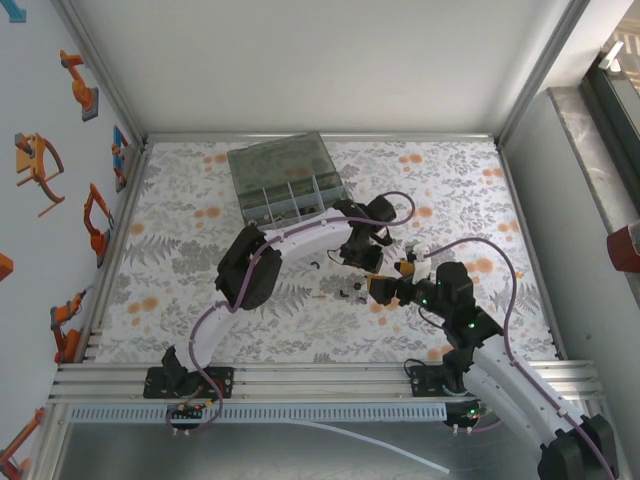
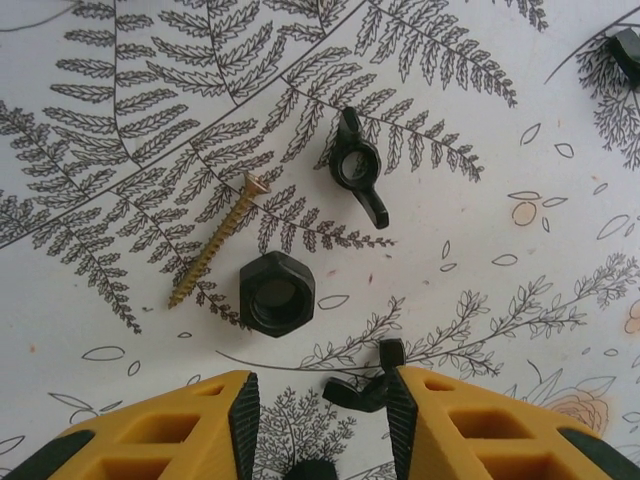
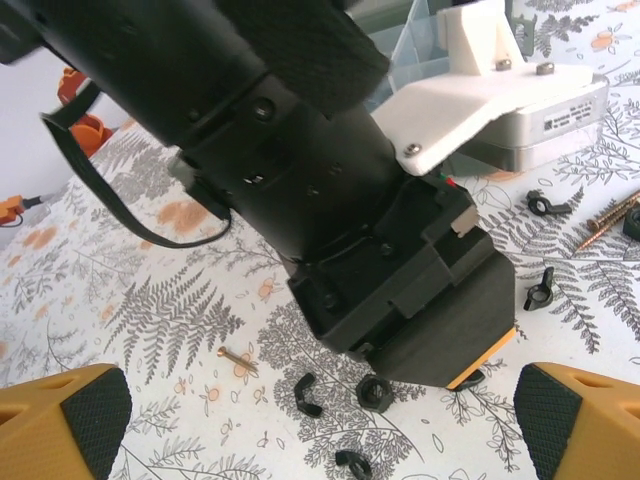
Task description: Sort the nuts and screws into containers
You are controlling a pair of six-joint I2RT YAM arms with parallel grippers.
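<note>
In the left wrist view my left gripper (image 2: 322, 425) is open just above the table. A black wing nut (image 2: 368, 385) lies between its fingers, touching the right pad (image 2: 402, 415). Ahead lie a black hex nut (image 2: 277, 292), a brass screw (image 2: 215, 240) and a second wing nut (image 2: 360, 165). My right gripper (image 3: 320, 430) is open, facing the left arm's wrist (image 3: 330, 180). Under that wrist sit a hex nut (image 3: 376, 392), two wing nuts (image 3: 307, 393) and a small brass screw (image 3: 237, 357). The smoky-grey organiser box (image 1: 285, 180) stands open behind both grippers (image 1: 362, 258).
More wing nuts (image 3: 548, 205) and a long screw (image 3: 610, 215) lie right of the left wrist. Another black piece (image 2: 625, 50) sits at the far right of the left wrist view. A metal frame (image 1: 320, 137) borders the floral table.
</note>
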